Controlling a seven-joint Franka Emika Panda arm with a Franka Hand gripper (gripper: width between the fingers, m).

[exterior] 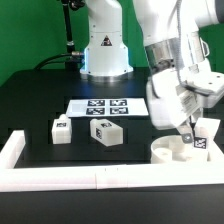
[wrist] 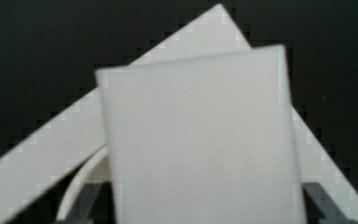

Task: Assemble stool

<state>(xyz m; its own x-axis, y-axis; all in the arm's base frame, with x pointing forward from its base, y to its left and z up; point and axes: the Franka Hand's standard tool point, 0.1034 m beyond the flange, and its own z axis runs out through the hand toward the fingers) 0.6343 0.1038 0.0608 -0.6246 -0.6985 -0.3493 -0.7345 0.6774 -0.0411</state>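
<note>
- Clamping at a narrow setting, the gripper [wrist: 197,205] is holding the held leg [wrist: 194,130], a white block, between its dark fingers [wrist: 92,200] in the wrist view.
- Behind the block, a pale wedge [wrist: 220,40] is showing too blurred to identify.
- In the exterior view, the gripper [exterior: 192,128] is hanging at the lower right of the frame, and the held leg [exterior: 202,140] is standing upright with a black-and-white tag facing the camera.
- The held leg is meeting the round seat [exterior: 172,152], which is lying on the black table [exterior: 30,110] at the lower right; I cannot tell whether the leg is sitting in a socket.
- Two more legs are lying left of centre, well apart from the seat: the left loose leg [exterior: 60,131] and the right loose leg [exterior: 105,131], just beside each other.
- The marker board [exterior: 100,106] is lying flat behind them, mid-frame.
- The border rail [exterior: 60,178] is running along the lower edge and turning up the exterior view's left.
</note>
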